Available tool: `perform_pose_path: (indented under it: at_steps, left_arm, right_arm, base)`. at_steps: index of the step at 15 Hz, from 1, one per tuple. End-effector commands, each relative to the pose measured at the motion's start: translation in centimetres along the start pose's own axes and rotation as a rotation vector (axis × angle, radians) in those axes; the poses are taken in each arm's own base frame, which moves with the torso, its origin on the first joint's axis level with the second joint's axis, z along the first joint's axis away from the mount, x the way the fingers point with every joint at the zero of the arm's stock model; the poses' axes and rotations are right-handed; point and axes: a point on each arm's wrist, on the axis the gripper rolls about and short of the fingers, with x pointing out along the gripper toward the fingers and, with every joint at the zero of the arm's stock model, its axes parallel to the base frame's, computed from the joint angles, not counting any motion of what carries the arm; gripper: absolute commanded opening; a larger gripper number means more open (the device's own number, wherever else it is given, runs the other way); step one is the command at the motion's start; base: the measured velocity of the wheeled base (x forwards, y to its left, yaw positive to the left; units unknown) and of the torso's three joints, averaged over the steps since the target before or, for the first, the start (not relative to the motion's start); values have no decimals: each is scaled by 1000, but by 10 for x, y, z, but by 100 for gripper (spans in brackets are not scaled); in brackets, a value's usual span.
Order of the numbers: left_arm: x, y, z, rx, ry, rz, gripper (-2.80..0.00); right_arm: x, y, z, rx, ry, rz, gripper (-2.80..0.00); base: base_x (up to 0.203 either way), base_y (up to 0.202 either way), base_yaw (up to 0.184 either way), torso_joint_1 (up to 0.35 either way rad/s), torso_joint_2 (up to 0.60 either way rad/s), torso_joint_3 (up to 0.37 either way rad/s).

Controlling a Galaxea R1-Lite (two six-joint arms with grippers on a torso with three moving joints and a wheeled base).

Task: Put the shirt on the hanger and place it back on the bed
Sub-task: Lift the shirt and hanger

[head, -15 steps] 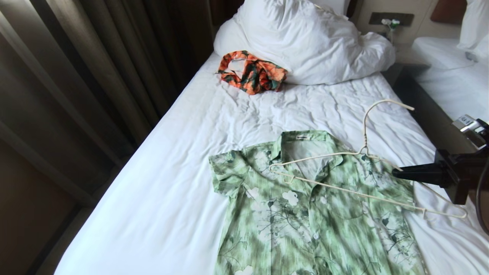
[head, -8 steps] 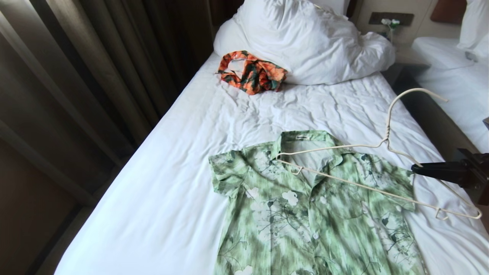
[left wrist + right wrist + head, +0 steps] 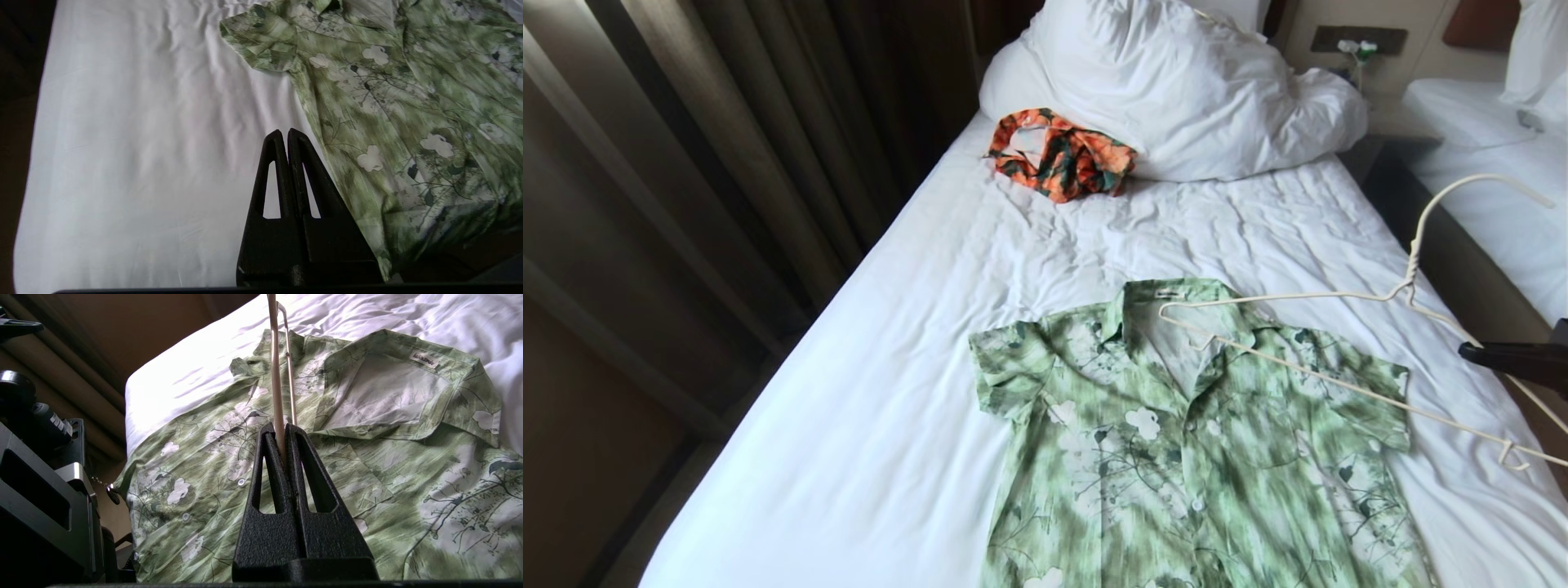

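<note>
One hanger (image 3: 1347,343), gripped over the shirt (image 3: 1192,441).
We see the right gripper (image 3: 282,430) clamping its wire; the left gripper (image 3: 284,134), pinched empty, hovers beside the shirt's sleeve.

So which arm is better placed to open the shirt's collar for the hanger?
Probably the left. The left gripper is shut and empty, above the bed beside the shirt. The right gripper is shut on the hanger.
</note>
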Motion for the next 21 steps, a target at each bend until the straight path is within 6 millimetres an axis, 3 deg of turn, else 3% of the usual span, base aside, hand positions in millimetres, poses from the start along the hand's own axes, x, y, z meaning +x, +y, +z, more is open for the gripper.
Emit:
perform_pose_path:
  at_steps: [1,5,8,11,17,21]
  left_arm:
    - [26,8,14,-55,141,-90,-280]
    - [75,21,50,-95,211,-273,-280]
    - [119,13,64,-114,265,-453,-280]
    - [168,-4,66,-131,302,-542,-280]
    - [271,-42,54,-119,313,-527,-280]
    - [320,-77,55,-67,273,-480,-280]
  right_arm:
    - [-3,0,0,0,-6,-6,-280]
    - [-5,-1,3,-13,-7,-14,-280]
    - [-5,-3,6,-22,-8,-14,-280]
    - [-7,-8,10,-35,-8,-21,-280]
    - [-19,-28,12,-12,-11,-62,-280]
    - [-22,-35,8,-3,-12,-73,-280]
  base:
    - [0,0,0,0,0,0]
    - [0,0,0,0,0,0]
    - [0,0,0,0,0,0]
    - [0,0,0,0,0,0]
    - [0,0,0,0,0,0]
    - [0,0,0,0,0,0]
